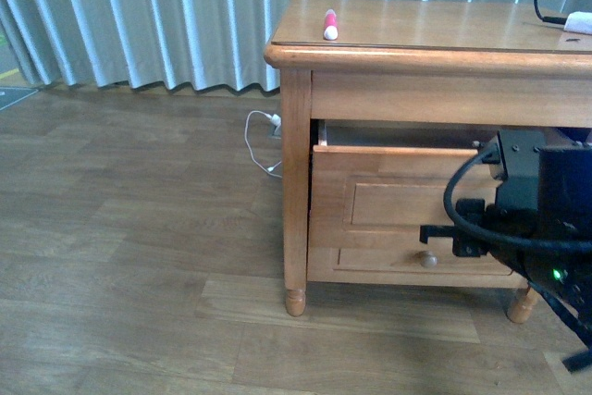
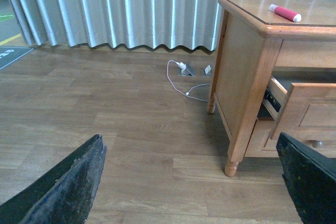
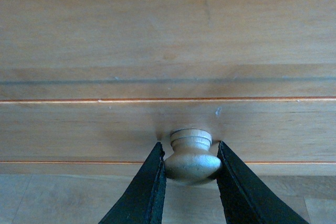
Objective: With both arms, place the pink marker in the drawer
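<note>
Status log, L to R.

L pincer (image 2: 189, 182): spread wide, nothing in it. It hangs over bare floor, well apart from the table (image 1: 444, 30). Its cam looks across at the table's L side. Not engaged w/ anything.

Marker (image 1: 329, 25): lying on the table top near the front L corner, white end toward the front edge. Nothing touching it. Not picked yet.

Drawer (image 1: 398, 201): partly out. Front cam shows a dark gap above its front panel. L wrist cam shows the front standing proud of the frame w/ a side wall exposed. Can't tell if the opening is enough to take the marker; I'd judge it narrow.

Knob (image 3: 191, 156): pale, round, low on the drawer front.

R pincer (image 3: 190, 149): closed narrow on the knob, one finger each side, both look to be touching it. R arm sits low in front of the table's R half and hides part of the drawer front.

Far R on the top: white adapter (image 1: 581, 22) w/ black cable. Not task-relevant, leave alone.

Progress, my read: approx. first third.
- Done: knob gripped, drawer cracked open.
- Left: pull further if req'd, bring L arm up to the table top, grip marker, carry it over the opening, release inside.
- Task doesn't say whether the drawer should be closed after.
</note>
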